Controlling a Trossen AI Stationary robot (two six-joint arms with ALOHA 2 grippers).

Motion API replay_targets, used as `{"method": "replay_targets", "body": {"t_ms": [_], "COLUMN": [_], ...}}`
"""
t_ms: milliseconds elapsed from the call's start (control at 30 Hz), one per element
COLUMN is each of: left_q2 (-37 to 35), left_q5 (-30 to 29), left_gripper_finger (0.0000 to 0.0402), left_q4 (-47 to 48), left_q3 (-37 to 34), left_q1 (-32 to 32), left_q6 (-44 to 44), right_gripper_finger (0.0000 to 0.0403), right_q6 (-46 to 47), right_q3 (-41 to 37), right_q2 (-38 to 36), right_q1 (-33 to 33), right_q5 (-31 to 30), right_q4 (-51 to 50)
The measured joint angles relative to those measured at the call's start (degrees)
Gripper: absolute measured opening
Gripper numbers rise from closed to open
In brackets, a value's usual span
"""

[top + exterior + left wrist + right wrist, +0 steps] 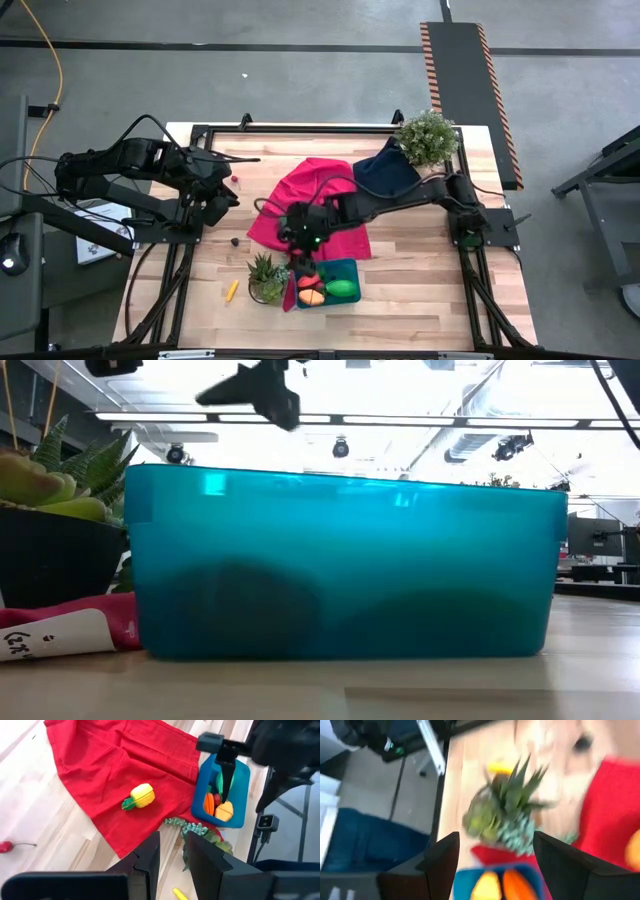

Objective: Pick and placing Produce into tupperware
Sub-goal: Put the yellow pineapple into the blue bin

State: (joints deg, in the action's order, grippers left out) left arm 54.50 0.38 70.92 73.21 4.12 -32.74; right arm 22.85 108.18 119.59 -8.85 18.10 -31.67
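Note:
The teal tupperware stands near the table's near edge and holds a red-orange carrot, an orange piece and a green oval. My right gripper hovers open just above the tupperware's left end, holding nothing. It also shows in the left wrist view. A yellow piece with a green tip lies on the red cloth. The thin yellow stick lies on the wood left of the potted succulent. My left gripper waits nearly closed at the table's left side, above the wood.
A potted succulent stands right against the tupperware's left side. The red cloth covers the table's middle, with a navy cloth and a leafy plant at the far right. A small red cherry and a dark bit lie on the wood.

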Motion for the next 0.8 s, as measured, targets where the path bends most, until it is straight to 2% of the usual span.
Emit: {"method": "replay_targets", "body": {"t_ms": [233,433,567,800], "left_q2": [0.02,0.02,0.0,0.48], "left_q5": [-1.45,-4.09,-4.59,-4.57], "left_gripper_finger": [0.0083,0.0083,0.0083,0.0083], "left_q4": [-0.11,-1.11,-4.24,-16.96], "left_q3": [0.0,0.0,0.0,0.0], "left_q1": [-0.01,0.0,0.0,0.0], "left_q6": [2.25,6.54,13.23,29.19], "right_gripper_finger": [0.0243,0.0243,0.0243,0.0243], "right_q6": [-6.65,-9.96,-11.04,-10.28], "right_q3": [5.61,6.52,6.52,6.52], "right_q2": [-1.27,-6.48,-10.15,-14.2], "right_q1": [3.07,6.82,9.37,12.81], "right_q5": [-10.53,-20.59,-28.04,-40.35], "right_q4": [0.05,-0.42,-1.98,-9.29]}}
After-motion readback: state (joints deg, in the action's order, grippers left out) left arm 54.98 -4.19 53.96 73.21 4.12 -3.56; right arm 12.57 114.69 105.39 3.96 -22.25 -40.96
